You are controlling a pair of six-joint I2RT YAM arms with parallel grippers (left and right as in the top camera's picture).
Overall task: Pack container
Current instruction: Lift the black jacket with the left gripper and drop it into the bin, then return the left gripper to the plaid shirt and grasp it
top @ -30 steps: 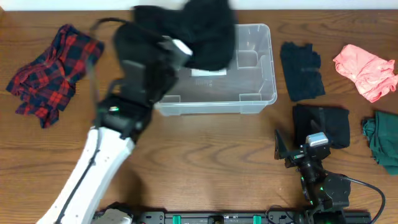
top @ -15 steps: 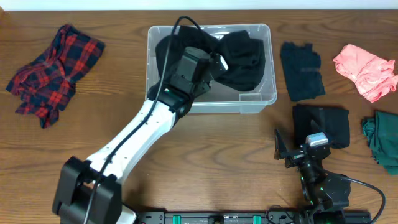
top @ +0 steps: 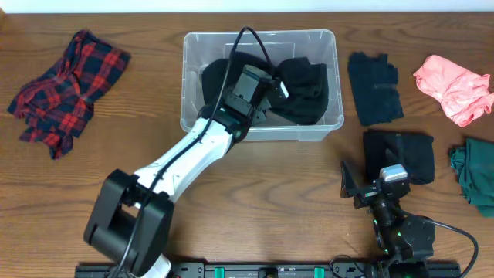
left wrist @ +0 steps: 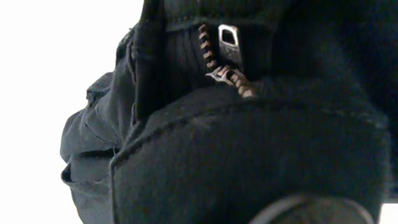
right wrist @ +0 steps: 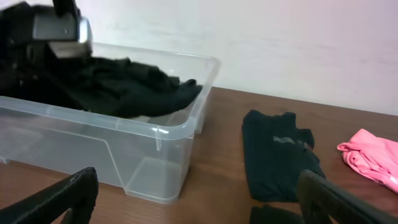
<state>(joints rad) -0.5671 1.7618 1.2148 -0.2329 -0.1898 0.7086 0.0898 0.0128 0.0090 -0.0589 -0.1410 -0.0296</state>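
Note:
The clear container [top: 336, 77] stands at the back middle of the table, and its near wall shows in the right wrist view [right wrist: 124, 155]. A black zippered garment [top: 305, 89] lies inside it and fills the left wrist view [left wrist: 249, 155]. My left gripper [top: 266, 91] is over the container at about rim height, shut on the garment. Its fingers are hidden. My right gripper [top: 356, 185] is open and empty near the front right, well above the table [right wrist: 199, 205].
A red plaid shirt [top: 65, 85] lies at the left. Right of the container lie a dark garment [top: 374, 86], a pink one [top: 455, 89], a folded black one [top: 405, 154] and a green one [top: 475, 174] at the right edge.
My left arm has swung the black garment from above the container down into it and lowered further. The right arm has not moved.

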